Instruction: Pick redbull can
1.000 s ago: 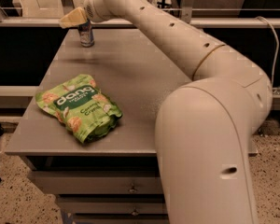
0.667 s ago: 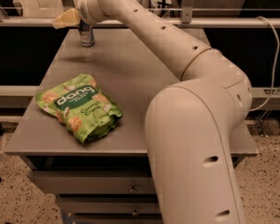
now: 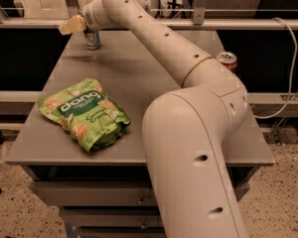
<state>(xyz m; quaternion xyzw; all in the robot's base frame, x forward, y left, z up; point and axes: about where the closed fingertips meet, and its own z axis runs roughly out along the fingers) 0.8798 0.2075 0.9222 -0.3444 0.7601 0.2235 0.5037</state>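
The redbull can (image 3: 93,39) stands upright at the far left corner of the grey table (image 3: 139,68). Only its lower blue-and-silver part shows; its top is hidden behind my wrist. My gripper (image 3: 72,25) is at the end of the long white arm, right at the top of the can, with its pale tip sticking out to the can's left. I cannot tell whether it touches the can.
A green Dang chips bag (image 3: 84,113) lies flat at the table's front left. A red can (image 3: 227,59) stands at the right edge, just behind my arm. My arm's big elbow (image 3: 188,133) covers the table's front right. Drawers sit under the tabletop.
The arm's elbow and forearm have swung left and forward, uncovering the red can at the right edge. The gripper has stayed at the redbull can.
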